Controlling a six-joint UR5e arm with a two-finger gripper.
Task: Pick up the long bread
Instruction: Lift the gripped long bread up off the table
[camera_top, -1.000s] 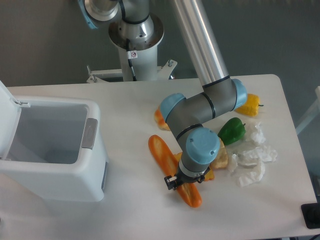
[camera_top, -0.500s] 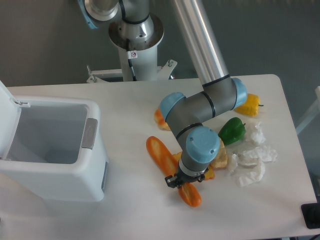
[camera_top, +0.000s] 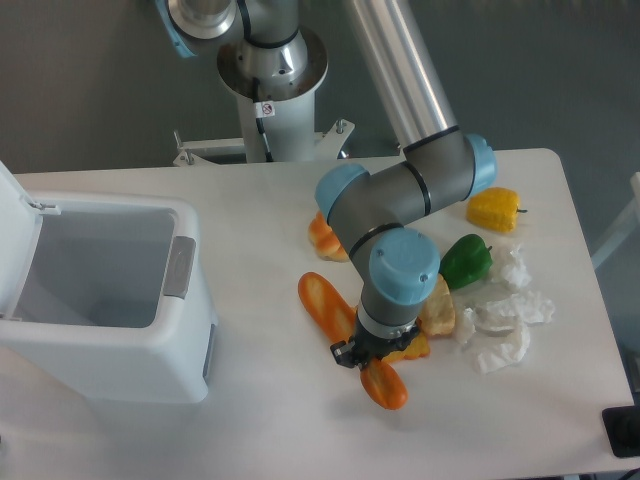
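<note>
Change: the arm's wrist has shifted slightly up and left in the frame since the earlier pictures, uncovering more of the yellow pepper; the long bread lies nearly where it was, its upper end a touch further right.
Long bread: the long bread lies diagonally at lower centre of the frame, from its upper-left rounded end down to a lower-right end below the wrist; its middle is hidden by the arm.
Gripper: the gripper sits over the bread's middle, seen from above under the blue wrist cap; its dark fingers are visible below the wrist, closing around the bread.
Table: white table, filling the lower part of the frame.
Bin: white open-topped bin at the left, its lid tipped back at the far left edge.
Bun: small orange bun just above the bread's upper end, partly behind the arm.
Green pepper: green pepper right of the wrist.
Yellow pepper: yellow pepper toward the upper right, apart from the green one.
Toast: yellowish piece touching the wrist's right side, partly hidden.
Paper: crumpled white paper at the right, just beside the toast and below the green pepper.
</note>
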